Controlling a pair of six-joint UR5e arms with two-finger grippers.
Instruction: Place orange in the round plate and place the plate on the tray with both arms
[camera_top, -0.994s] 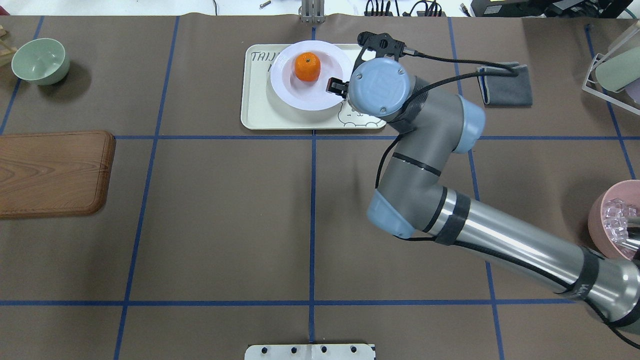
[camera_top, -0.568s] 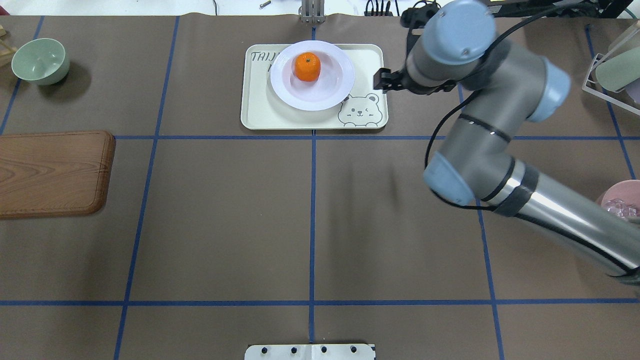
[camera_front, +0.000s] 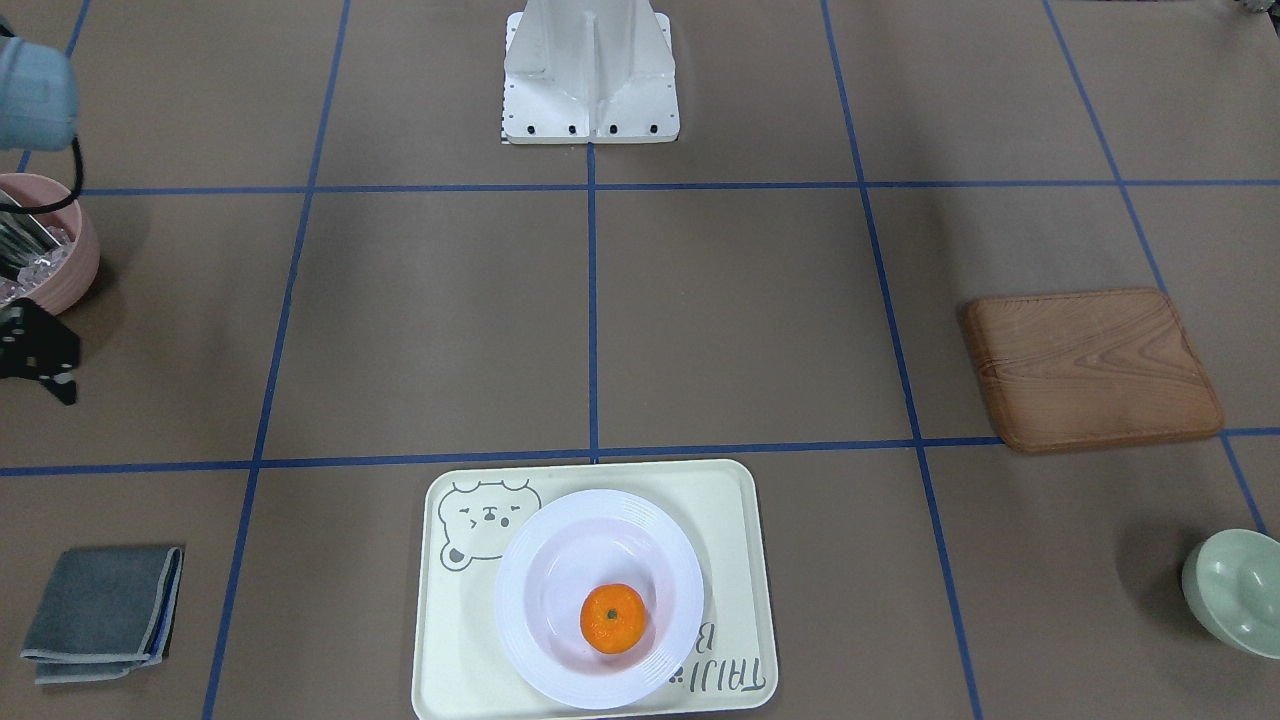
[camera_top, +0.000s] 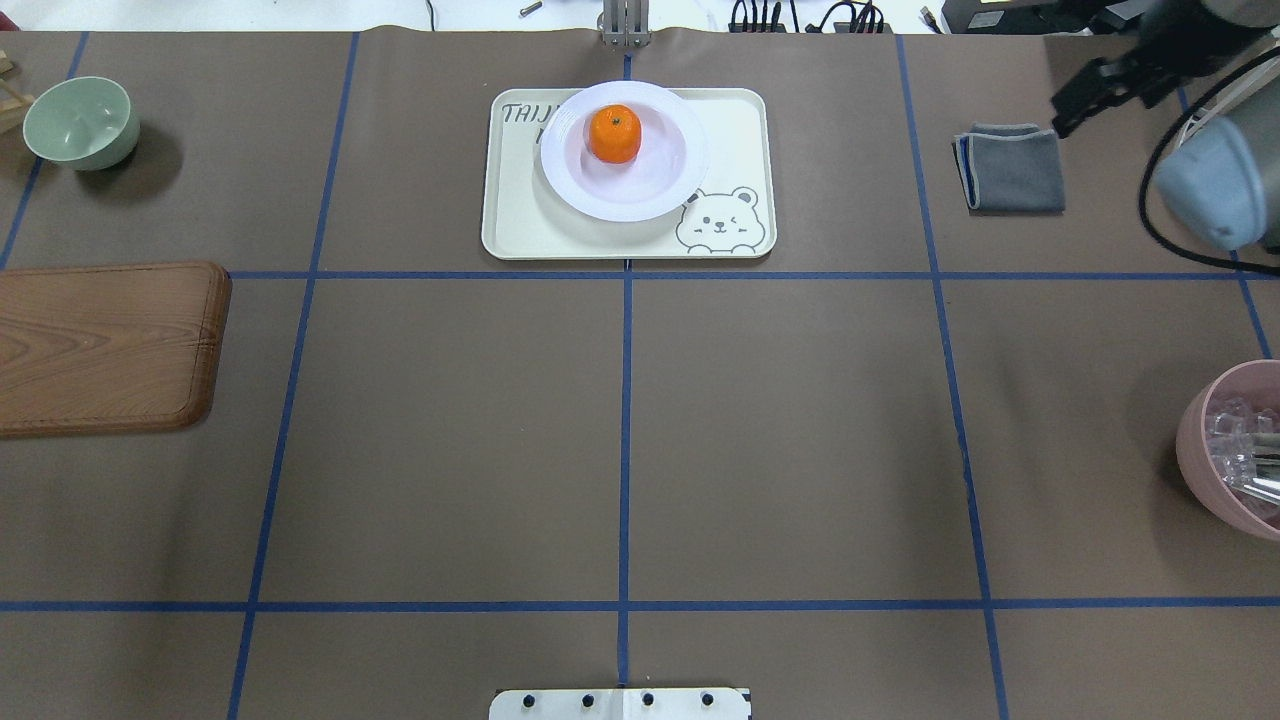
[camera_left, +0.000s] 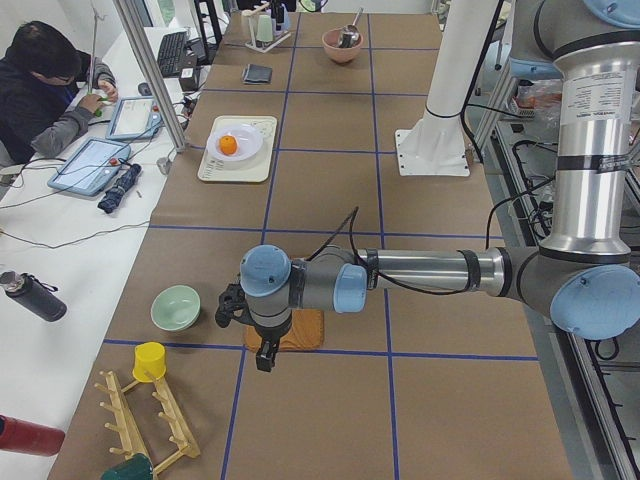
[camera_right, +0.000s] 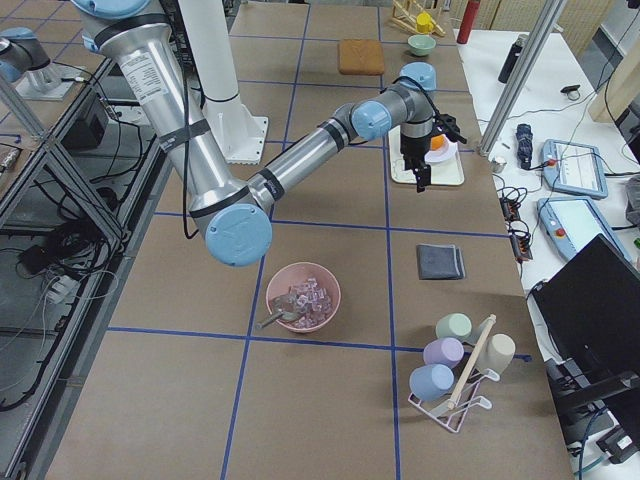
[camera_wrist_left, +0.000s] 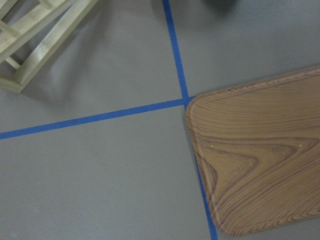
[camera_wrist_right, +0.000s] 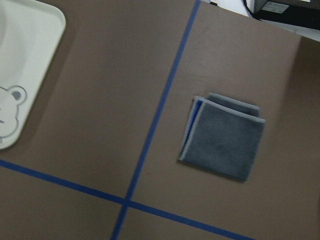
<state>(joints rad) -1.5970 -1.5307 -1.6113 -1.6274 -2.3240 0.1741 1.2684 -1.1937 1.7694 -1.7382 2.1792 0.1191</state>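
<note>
The orange (camera_top: 614, 134) lies in the white round plate (camera_top: 650, 188), and the plate stands on the cream bear tray (camera_top: 520, 222) at the far middle of the table. From the front, the orange (camera_front: 613, 619) sits right of the plate's (camera_front: 555, 600) centre. My right gripper (camera_top: 1085, 95) is raised high at the far right, well away from the tray, near the grey cloth; it is open. My left gripper (camera_left: 265, 357) hangs over the wooden board, and it is open too.
A folded grey cloth (camera_top: 1010, 167) lies right of the tray. A pink bowl (camera_top: 1200, 450) with clear pieces sits at the right edge. A green bowl (camera_top: 80, 122) and a wooden board (camera_top: 105, 345) are on the left. A person (camera_left: 40, 90) sits at a side desk.
My right arm has drawn back from the plate's right rim, rising and swinging to the far right. The plate with the orange stays on the tray.
</note>
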